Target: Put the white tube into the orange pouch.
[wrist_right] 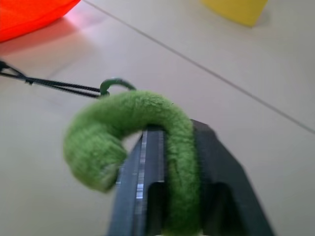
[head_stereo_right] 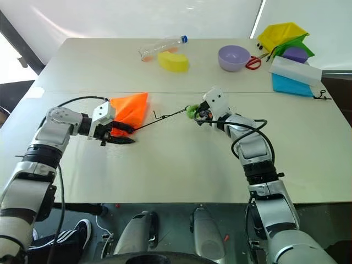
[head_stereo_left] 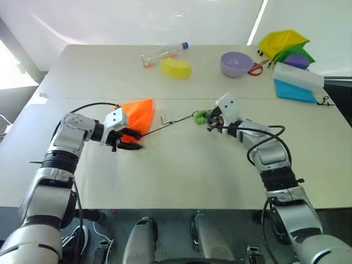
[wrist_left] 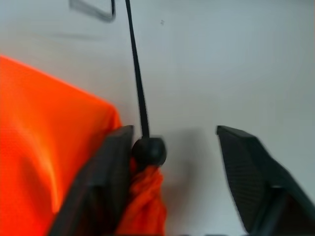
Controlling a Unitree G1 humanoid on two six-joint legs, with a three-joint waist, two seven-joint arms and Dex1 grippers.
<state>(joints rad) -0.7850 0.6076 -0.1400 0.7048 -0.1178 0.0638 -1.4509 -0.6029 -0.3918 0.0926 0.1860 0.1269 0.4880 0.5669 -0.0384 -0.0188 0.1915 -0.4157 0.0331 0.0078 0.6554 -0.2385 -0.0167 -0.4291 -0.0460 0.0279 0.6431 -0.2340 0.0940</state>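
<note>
Silver-grey arms with black joints and black two-finger grippers

Each arm is built of rounded silver segments split by black bands, a loose black cable looping beside it; a white boxy wrist block sits behind the left gripper (head_stereo_left: 125, 139) and the right gripper (head_stereo_left: 209, 123), whose fingers (wrist_left: 256, 172) carry a textured face.

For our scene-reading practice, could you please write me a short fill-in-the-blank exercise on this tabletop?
1. The orange pouch lies on the ____.
2. The right end effector has a fuzzy ____ ring between its fingers.
3. A thin dark cord runs from the ring to the ____.
4. The yellow sponge lies beside a clear plastic ____.

Missing words: table; green; pouch; bottle.
</note>
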